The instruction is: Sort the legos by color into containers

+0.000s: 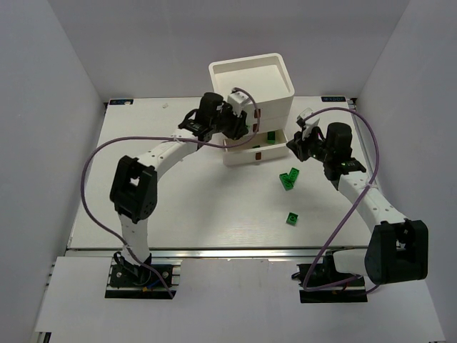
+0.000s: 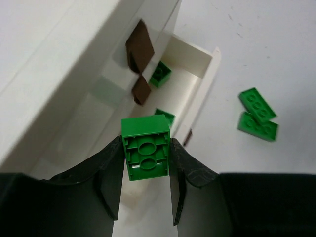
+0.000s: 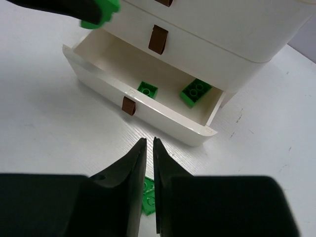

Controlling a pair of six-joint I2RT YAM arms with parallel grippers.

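Legos (image 1: 292,218): one in left hand (image 2: 146,154), two in drawer (image 3: 168,126), three loose; right hand (image 3: 149,144) nearly closed, empty

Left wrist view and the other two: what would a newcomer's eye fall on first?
The left claw pinching a bright green brick over the open bottom drawer of the white drawer unit, where two green bricks already lie. Next, the right claw, almost shut and empty, in front of that drawer, with three green bricks loose on the table.

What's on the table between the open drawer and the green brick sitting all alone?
Two green bricks lying together. The top camera shows them.
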